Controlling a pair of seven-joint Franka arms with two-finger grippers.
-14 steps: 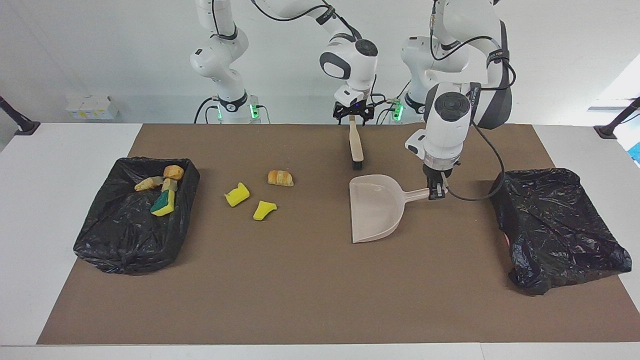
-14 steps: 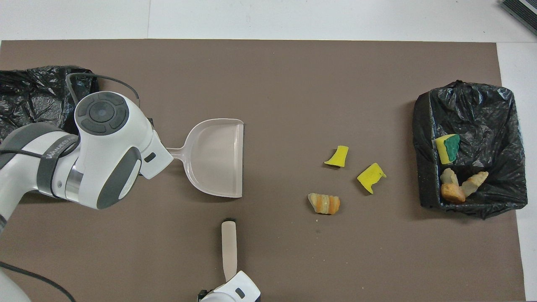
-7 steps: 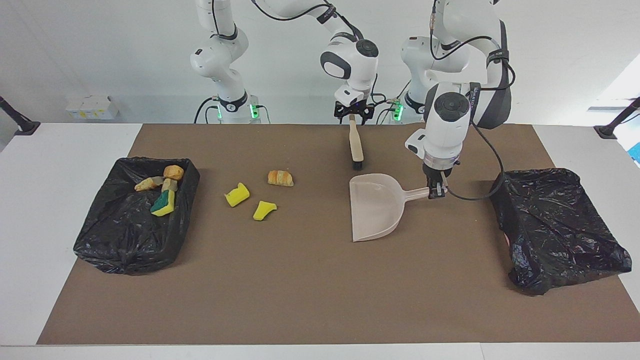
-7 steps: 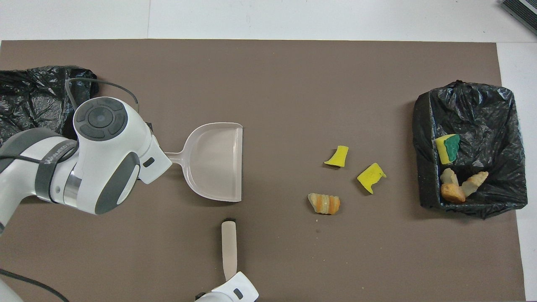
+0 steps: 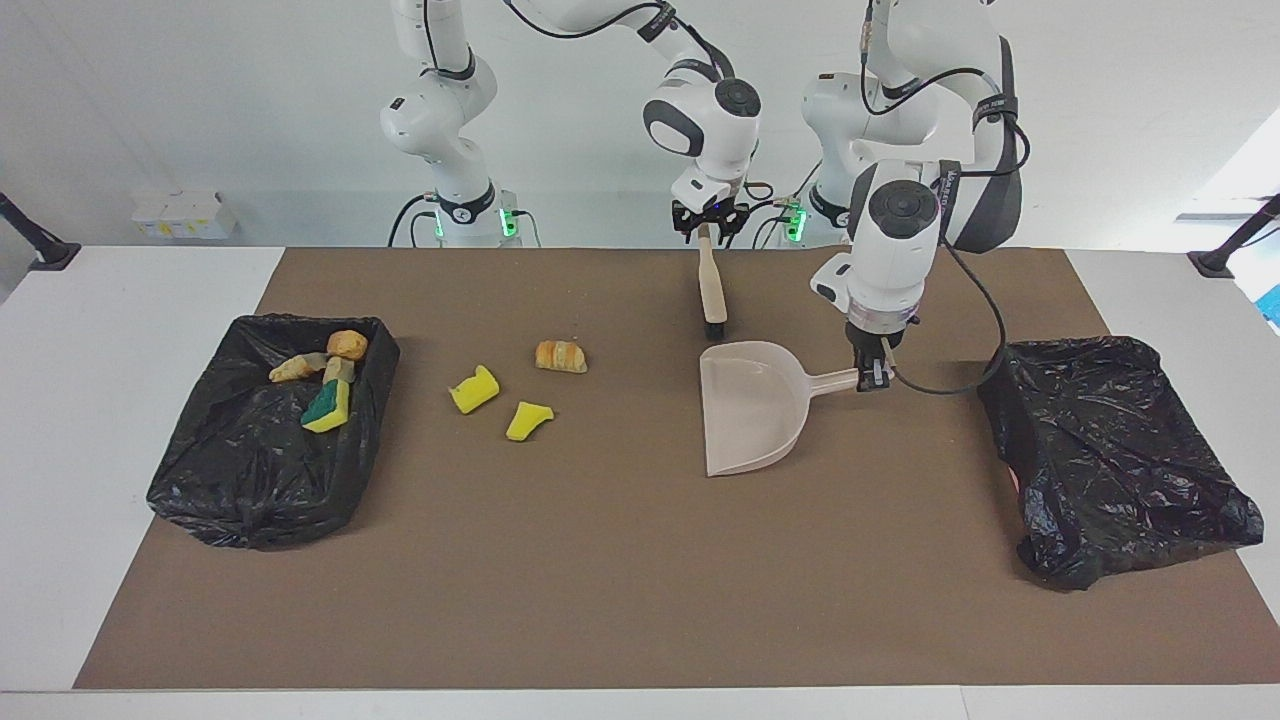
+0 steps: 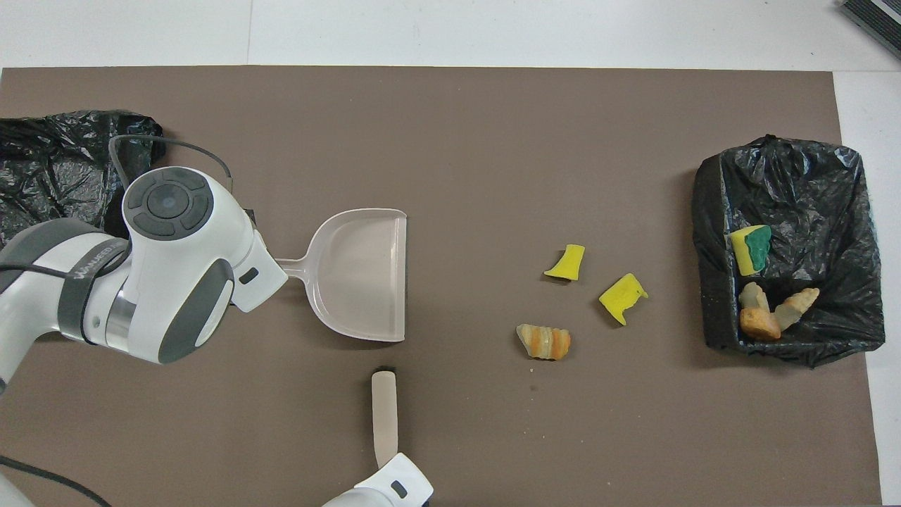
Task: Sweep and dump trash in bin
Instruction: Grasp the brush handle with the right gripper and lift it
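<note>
A brown mat (image 5: 640,580) covers the bench (image 5: 120,420), and the dustpan (image 5: 748,408) lying near its middle serves as the landmark. The left gripper (image 5: 872,378) is clenched on the end of the dustpan handle, at the side toward the left arm's end of the bench. The brush (image 5: 711,285) stands just beside the dustpan, nearer to the robots, bristles on the mat; the right gripper (image 5: 707,228) is at the top of its handle, and whether it has clamped the handle cannot be told. Toward the right arm's end of the bench from the dustpan, three pieces of trash lie on the mat: a bread piece (image 5: 561,356), a yellow sponge chunk (image 5: 528,420) and a second yellow sponge chunk (image 5: 474,389). Farther still toward that end stands a bin lined with a black bag (image 5: 240,470), holding a green-sided sponge (image 5: 327,406) and three bread-like pieces (image 5: 346,345). A second black bag (image 5: 1120,460) lies toward the left arm's end from the dustpan.
</note>
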